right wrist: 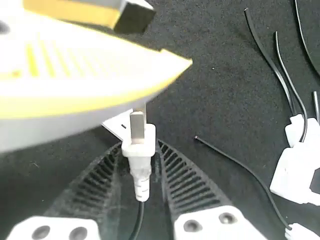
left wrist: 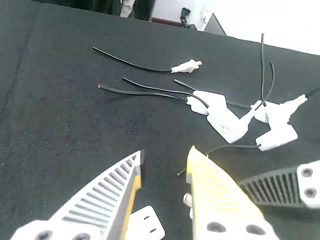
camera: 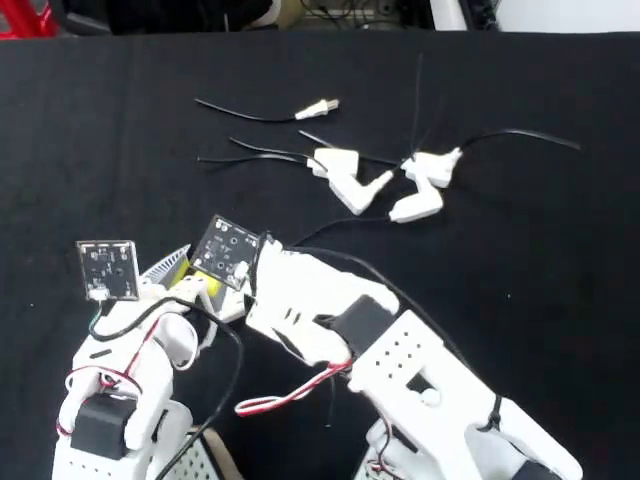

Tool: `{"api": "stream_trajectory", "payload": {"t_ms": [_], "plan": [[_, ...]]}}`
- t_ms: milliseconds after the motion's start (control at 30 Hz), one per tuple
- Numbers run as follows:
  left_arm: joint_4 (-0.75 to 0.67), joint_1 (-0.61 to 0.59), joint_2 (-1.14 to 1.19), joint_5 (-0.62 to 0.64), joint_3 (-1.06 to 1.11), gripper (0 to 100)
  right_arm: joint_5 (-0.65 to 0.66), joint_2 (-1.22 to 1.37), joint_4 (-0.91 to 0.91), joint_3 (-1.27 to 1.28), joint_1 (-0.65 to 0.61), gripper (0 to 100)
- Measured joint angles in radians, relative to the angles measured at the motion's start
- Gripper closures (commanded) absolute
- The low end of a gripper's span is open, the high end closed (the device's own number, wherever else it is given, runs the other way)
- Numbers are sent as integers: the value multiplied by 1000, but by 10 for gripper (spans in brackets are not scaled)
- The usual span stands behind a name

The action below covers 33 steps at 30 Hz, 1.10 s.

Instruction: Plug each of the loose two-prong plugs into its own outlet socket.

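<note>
My right gripper [right wrist: 139, 159] is shut on a white two-prong plug [right wrist: 136, 134], prongs pointing up toward the left gripper's yellow-and-white finger [right wrist: 85, 75]. A white outlet socket [right wrist: 116, 127] lies just behind the prongs. In the left wrist view the same socket [left wrist: 145, 228] lies on the cloth between my left gripper's [left wrist: 166, 152] spread fingers, touching neither that I can see. In the high view both arms meet at the near left of the table, the right arm [camera: 310, 305] leaning across toward the left arm [camera: 150, 340].
Farther back on the black cloth lie a small straight plug [camera: 318, 107] on a thin black wire, and white angled plug pieces [camera: 345, 175], [camera: 432, 168], [camera: 415, 208] with wires trailing off. Black cloth stretches between them and the arms.
</note>
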Motion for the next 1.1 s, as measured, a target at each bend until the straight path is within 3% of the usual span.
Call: {"api": "stream_trajectory", "payload": {"t_ms": [500,700,1100], "plan": [[161,48,-3,0,-57,847,-2,0,-100,57,-23,987],[175,54,-3,-150,-29,848,2,0,-101,57,-26,987],[169,54,-3,-180,6,846,2,0,-60,57,-28,987]]}}
